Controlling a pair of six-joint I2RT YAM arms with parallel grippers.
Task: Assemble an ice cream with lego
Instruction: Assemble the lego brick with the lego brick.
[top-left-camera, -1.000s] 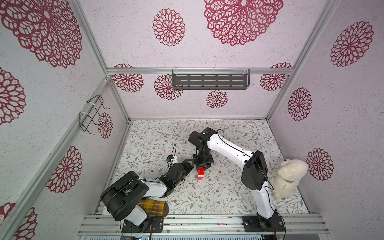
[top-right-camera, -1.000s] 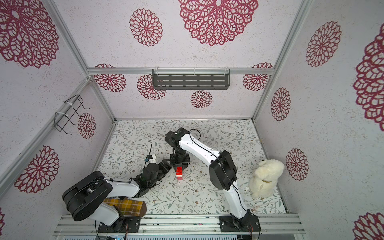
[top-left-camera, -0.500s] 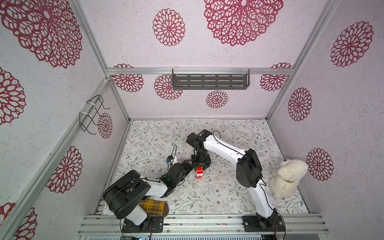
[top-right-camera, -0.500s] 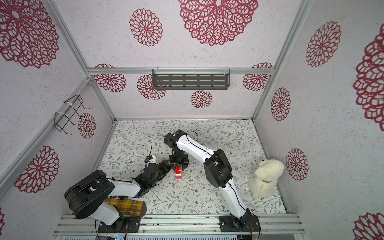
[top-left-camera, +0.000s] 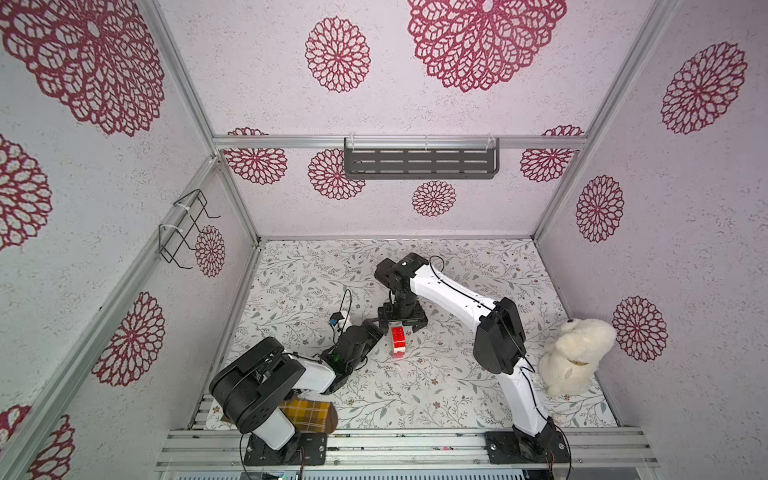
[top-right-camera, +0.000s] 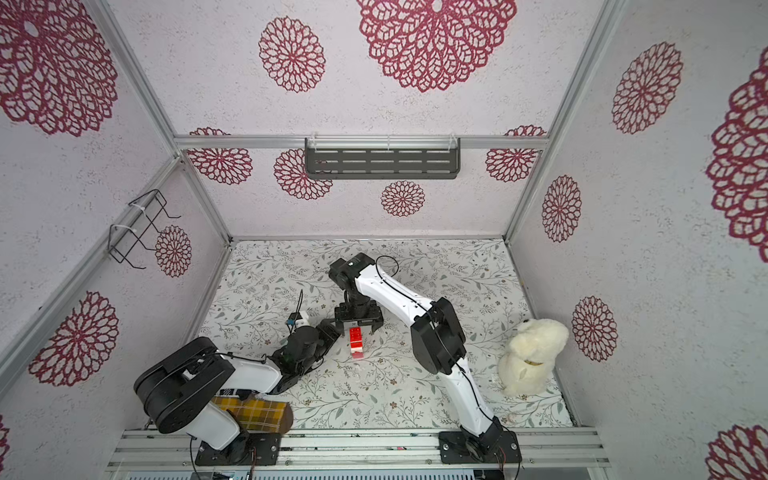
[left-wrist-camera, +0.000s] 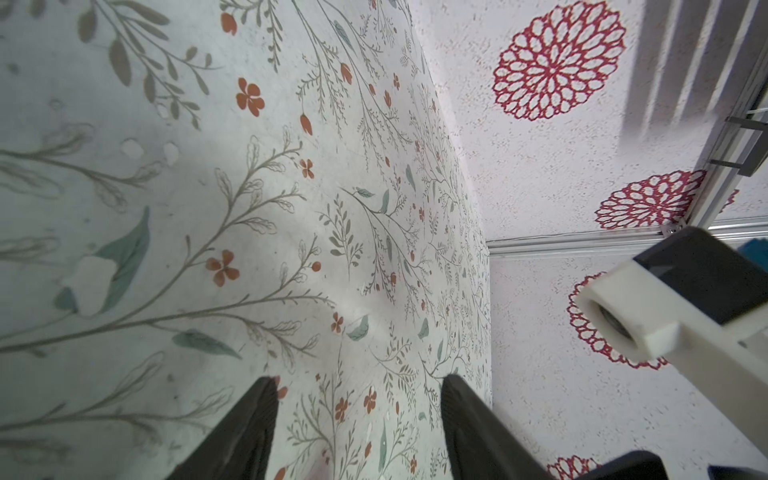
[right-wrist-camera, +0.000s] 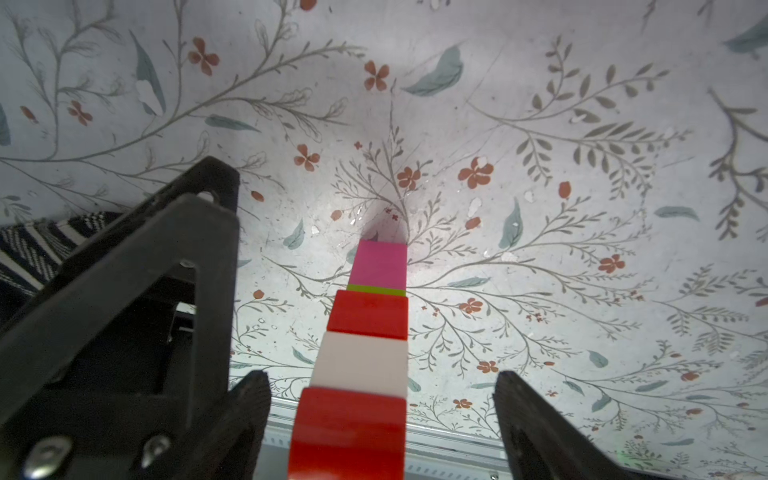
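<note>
**Ice cream.** The ice cream (right-wrist-camera: 365, 316) stands upright near the centre of the worktop (top-left-camera: 457, 386). It has red, white and red layers over a green sliver and a pink foot, all joined. Assembly appears complete, and no loose brick shows in any view.

**Grippers.** The right gripper (top-left-camera: 401, 325) hangs directly over the stack with its jaws wide. One finger sits on either side of the top red layer with clear gaps, and it holds nothing. The left gripper (left-wrist-camera: 358, 382) sits low at the stack's 9 o'clock, just beside it, jaws moderately apart and empty.

**Risks, as judged.** The stack is tall on a narrow foot, so a light sideways knock would tip it. Two causes look likely:
- A right finger catches the top brick if that arm withdraws at a slant rather than straight up.
- The left gripper swings toward 3 o'clock while pulling back.

**Surroundings.**
- A plush toy (top-left-camera: 575, 357) sits at 3 o'clock, well apart, by the wall.
- A plaid cloth (top-left-camera: 309, 413) lies at 7 o'clock by the left arm's base.
- A striped cloth (right-wrist-camera: 33, 245) shows behind the left gripper in the right wrist view.
- A shelf (top-left-camera: 419, 163) hangs at 12 o'clock on the back wall.

None of these appears to block either arm's retreat.
</note>
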